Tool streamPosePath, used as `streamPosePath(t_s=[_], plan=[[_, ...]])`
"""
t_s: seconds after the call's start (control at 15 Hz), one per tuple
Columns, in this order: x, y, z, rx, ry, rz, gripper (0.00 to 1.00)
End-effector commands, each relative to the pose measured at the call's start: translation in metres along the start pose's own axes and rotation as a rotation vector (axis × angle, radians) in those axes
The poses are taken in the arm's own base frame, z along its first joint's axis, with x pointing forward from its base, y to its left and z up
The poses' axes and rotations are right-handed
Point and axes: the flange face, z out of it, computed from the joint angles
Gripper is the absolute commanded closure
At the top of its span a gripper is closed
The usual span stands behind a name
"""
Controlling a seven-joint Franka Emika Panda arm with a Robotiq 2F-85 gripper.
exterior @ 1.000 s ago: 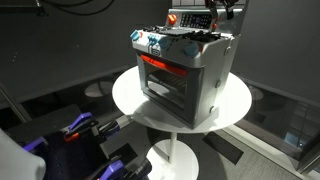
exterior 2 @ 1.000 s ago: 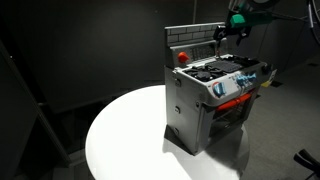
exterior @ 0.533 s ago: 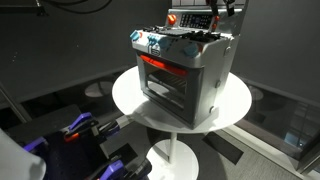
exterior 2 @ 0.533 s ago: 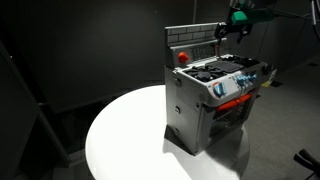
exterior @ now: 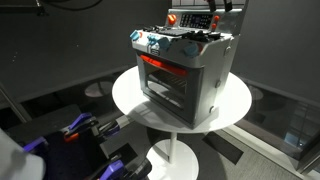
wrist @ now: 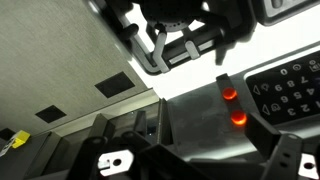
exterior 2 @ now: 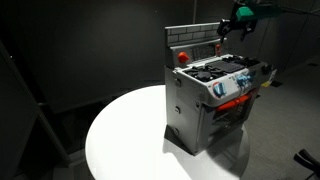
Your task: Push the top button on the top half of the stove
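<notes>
stove (exterior: pixel 185 65), silver-grey, red-lit window (exterior: pixel 165 68), grey back panel (exterior 2: pixel 200 40)

Stove (exterior: pixel 183 68) on round white table (exterior: pixel 130 100); claw (exterior: pixel 216 10) near back panel (exterior: pixel 190 19).

Both exterior cams sit back a bit, looking down at the stove (exterior: pixel 185 75) on the round table (exterior: pixel 128 95) from different sides. The wrist cam is a short way off, looking down at the stove's back panel (wrist: pixel 290 95).
</notes>
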Motion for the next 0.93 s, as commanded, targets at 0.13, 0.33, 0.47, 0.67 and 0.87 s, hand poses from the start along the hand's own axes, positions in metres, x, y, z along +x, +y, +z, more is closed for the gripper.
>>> streamPosePath(t_s=[0.13,0.33,0.47,0.67,0.87], plan=[[-0.023,0.015,-0.022,-0.001,-0.011,-0.035,0.0],[-0.035,0.02,-0.033,0.006,-0.019,-0.067,0.0],[-0.044,0.024,-0.041,0.011,-0.026,-0.088,0.0],[-0.059,0.028,-0.051,0.017,-0.046,-0.13,0.0],[-0.074,0.033,-0.06,0.014,-0.07,-0.172,0.0]])
